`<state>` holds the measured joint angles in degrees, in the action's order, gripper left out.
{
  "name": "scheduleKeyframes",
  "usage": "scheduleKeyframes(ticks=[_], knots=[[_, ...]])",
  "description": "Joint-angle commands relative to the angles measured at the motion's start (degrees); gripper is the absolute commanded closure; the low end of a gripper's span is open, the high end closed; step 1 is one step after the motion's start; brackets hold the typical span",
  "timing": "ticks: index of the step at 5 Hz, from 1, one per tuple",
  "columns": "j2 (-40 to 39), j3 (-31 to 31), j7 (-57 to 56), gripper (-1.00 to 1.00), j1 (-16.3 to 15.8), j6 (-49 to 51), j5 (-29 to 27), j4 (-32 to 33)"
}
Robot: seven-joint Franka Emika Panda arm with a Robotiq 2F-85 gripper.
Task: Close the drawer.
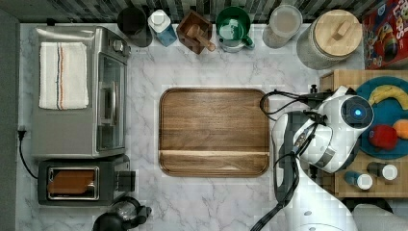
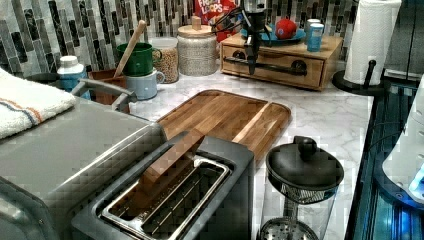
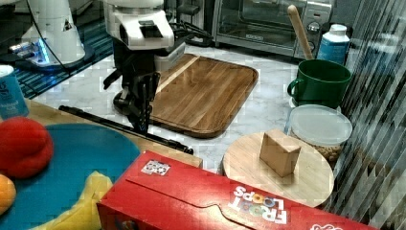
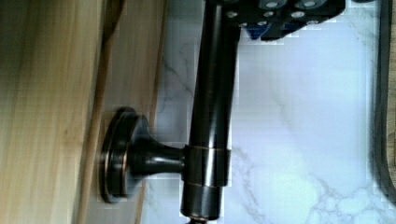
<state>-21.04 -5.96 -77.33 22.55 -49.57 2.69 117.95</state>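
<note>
Drawer [image 2: 280, 67] handle [image 2: 265, 65] directly under end effector [image 2: 251, 65].

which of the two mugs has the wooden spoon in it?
Neither; the green mug is stacked on the light blue-grey mug; the wooden spoon leans out of the brown holder beside them.

The drawer [image 2: 272, 64] is a light-wood front set in a low wooden box at the far end of the marble desk [image 2: 320, 115] in the left view; a long black bar handle [image 2: 280, 67] runs across its face on round dark mounts. In the left view the front sits close to flush with the box; in the wrist view the bar [image 4: 210, 116] stands off the wood on a flared post [image 4: 140, 156].
</note>
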Motion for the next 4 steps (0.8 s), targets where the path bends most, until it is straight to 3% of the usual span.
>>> scheduleKeyframes(ticks=[1,2,4], knots=[[1.9,-7.9,5.8,1.00,1.8,-10.4,9.9,-3.5],[2.3,-9.3,5.4,1.00,0.1,-9.1,8.4,-3.3],[3.0,-9.1,5.8,1.00,-0.4,-6.8,8.7,-3.6]])
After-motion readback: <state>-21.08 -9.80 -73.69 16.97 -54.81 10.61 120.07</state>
